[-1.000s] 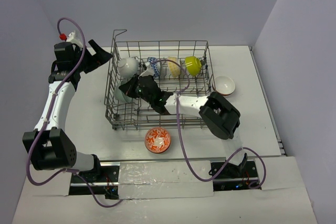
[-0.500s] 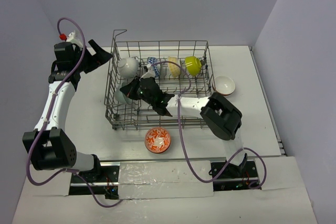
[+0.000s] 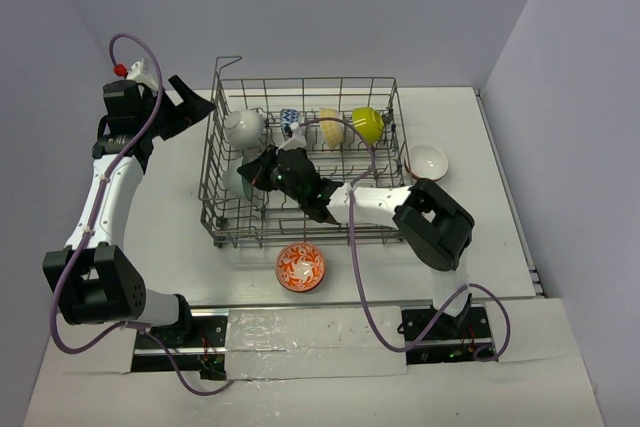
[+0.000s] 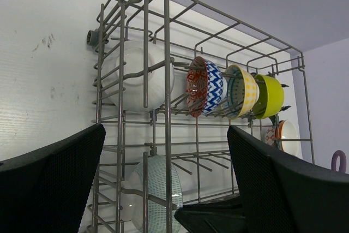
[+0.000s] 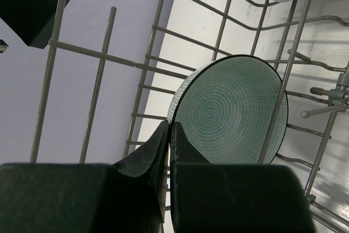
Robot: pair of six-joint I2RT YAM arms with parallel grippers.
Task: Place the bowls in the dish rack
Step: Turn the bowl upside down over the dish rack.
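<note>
Right gripper (image 5: 169,129) reaches into the dish rack (image 3: 300,80) with its fingers drawn almost together, one inside and one outside the rim of the grey-green bowl (image 5: 229,113), so it looks pinched on that rim, though the contact itself is hidden. The bowl stands on edge at the rack's left side; behind it a far row holds the white bowl (image 3: 243,128), patterned bowl (image 4: 206,85), pale yellow bowl (image 4: 242,91) and lime bowl (image 4: 270,95). Left gripper (image 4: 166,129) hangs spread wide and empty outside the rack's far-left corner. The orange bowl (image 3: 301,267) and red-white bowl (image 3: 427,160) sit on the table (image 3: 500,202). These bowls look hard, glazed and light: probably slippery, liable to chip on wire, best taken by the rim. Which tines carry the grey-green bowl's foot cannot be made out.
</note>
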